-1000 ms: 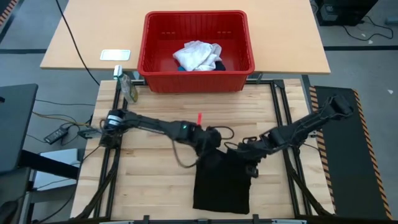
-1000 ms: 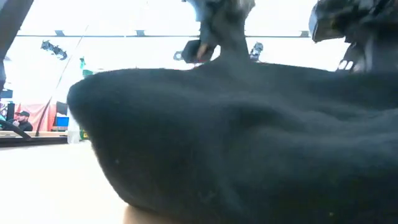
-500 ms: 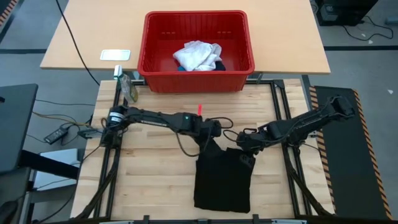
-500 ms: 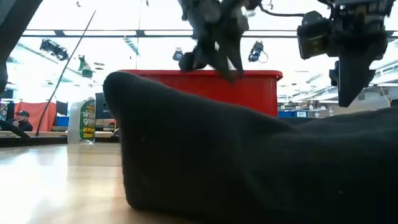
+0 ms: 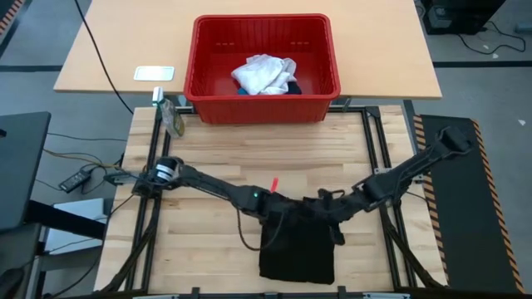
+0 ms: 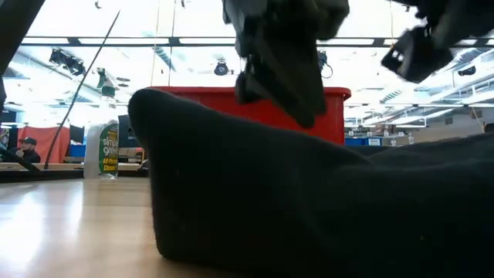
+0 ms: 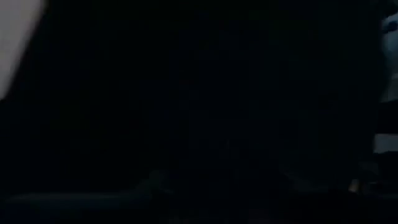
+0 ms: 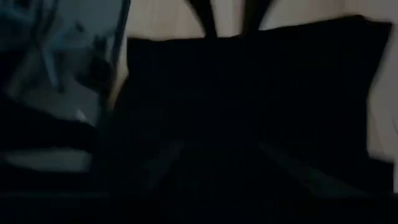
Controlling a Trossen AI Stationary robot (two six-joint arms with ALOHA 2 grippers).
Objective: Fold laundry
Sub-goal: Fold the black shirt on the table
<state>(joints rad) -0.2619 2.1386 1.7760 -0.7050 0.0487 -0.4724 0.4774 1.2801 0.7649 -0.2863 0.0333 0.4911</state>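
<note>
- High view, change: the left gripper has come down toward the near edge since a second ago. Left gripper (image 5: 274,209) and right gripper (image 5: 326,209) now sit at the far edge of the black shirt (image 5: 297,249), near each other; half a second ago they were farther up the table. The shirt has stayed a folded rectangle, slightly more compact.
- High view, fingers: dark fingers against dark cloth; how far either pair is parted, and whether either holds the shirt, cannot be told.
- High view, orientation: shirt lies flat, long axis running from the far side toward the near edge, at the near middle of the wooden table (image 5: 208,241).
- High view, remainder: white garment (image 5: 263,73) bunched in the red basket (image 5: 208,91) on the tan table (image 5: 108,50) behind; a blue piece barely shows beneath it. Spray bottle (image 5: 170,116) at the far left corner of the wooden table; white card (image 5: 155,73) on the tan table.
- Low view: shirt (image 6: 309,208) fills the foreground as a dark mound; basket rim (image 6: 193,93) behind it; bottle (image 6: 100,147) at left. One gripper has dropped close over the cloth. Ceiling lights and a person (image 6: 28,148) far left in the room.
- Left wrist view: almost wholly dark cloth.
- Right wrist view: black shirt (image 8: 261,93) on pale wood.
</note>
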